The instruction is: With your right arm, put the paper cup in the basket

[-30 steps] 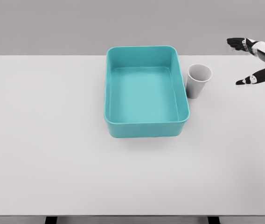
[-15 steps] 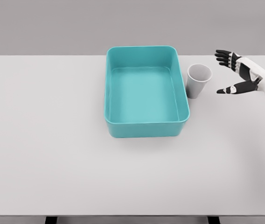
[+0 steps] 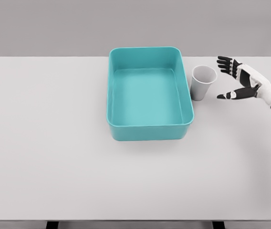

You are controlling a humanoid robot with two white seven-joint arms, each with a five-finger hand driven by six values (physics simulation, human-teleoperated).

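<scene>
Paper cup (image 3: 203, 82) beside spread, empty fingers (image 3: 225, 61)

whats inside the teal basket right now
Nothing: the basket shows only its bare teal floor. The paper cup stands outside, by its right wall. Nothing is covered.

A white table (image 3: 54, 167) is filling most of the head view, its far edge lying straight across the upper part of the picture and its near edge running just above the bottom. Behind the far edge a plain grey wall (image 3: 45, 26) is showing, flat and even in tone. Below the near edge two dark table legs (image 3: 52, 224) are peeking out, one toward the left corner and one toward the right corner.
</scene>
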